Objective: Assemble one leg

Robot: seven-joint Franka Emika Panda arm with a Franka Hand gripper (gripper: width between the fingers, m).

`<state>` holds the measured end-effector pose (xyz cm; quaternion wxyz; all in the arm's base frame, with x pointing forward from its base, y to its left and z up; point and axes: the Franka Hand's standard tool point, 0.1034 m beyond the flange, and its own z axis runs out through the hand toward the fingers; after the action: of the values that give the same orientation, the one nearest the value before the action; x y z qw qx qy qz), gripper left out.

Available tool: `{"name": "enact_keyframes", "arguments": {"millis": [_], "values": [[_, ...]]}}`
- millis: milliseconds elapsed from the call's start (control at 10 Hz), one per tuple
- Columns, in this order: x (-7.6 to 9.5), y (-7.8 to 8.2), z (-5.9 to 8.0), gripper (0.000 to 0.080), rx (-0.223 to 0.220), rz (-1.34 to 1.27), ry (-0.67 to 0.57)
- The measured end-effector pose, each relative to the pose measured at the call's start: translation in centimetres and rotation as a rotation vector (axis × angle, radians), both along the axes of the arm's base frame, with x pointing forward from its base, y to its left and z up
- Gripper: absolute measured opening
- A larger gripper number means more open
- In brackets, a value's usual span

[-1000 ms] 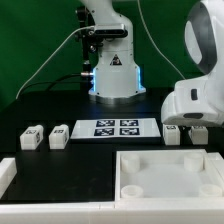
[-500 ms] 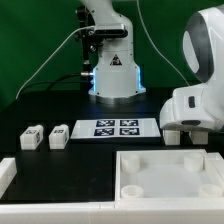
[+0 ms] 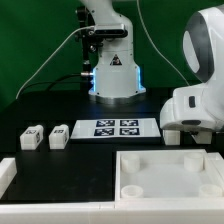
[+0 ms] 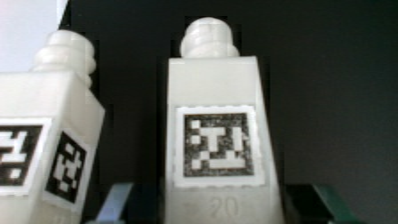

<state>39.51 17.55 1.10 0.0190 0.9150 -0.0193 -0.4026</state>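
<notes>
In the wrist view a white leg (image 4: 217, 110) with a black-and-white marker and a knobbed peg end stands between my gripper's (image 4: 228, 200) two fingers. The jaws are closing on the leg. A second leg (image 4: 45, 125) stands right beside it. In the exterior view the arm's white wrist housing (image 3: 196, 108) hangs low over these legs at the right and hides the fingers. Only parts of two legs show there. Two more legs (image 3: 30, 136) (image 3: 58, 135) lie at the exterior view's left.
The marker board (image 3: 113, 127) lies in the middle, in front of the robot base (image 3: 113, 75). The large white tray part with corner sockets (image 3: 190, 182) fills the front right. Another white part (image 3: 5, 175) sits at the front left edge.
The arm has come down over the legs at the exterior view's right during the first half second. It has held still since.
</notes>
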Motion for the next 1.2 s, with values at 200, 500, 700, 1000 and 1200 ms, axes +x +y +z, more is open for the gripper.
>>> {"name": "enact_keyframes", "arguments": {"millis": [200,500,700,1000,1200], "values": [[0.0,0.0,0.0,0.029,0.0,0.0,0.0],[0.0,0.0,0.0,0.029,0.0,0.0,0.0],[0.0,0.0,0.0,0.029,0.0,0.0,0.0],[2.6,-1.3,3.5,0.0291,0.038,0.039,-0.062],[5.7,-3.2,7.8,0.0292,0.073,0.073,-0.123]]}}
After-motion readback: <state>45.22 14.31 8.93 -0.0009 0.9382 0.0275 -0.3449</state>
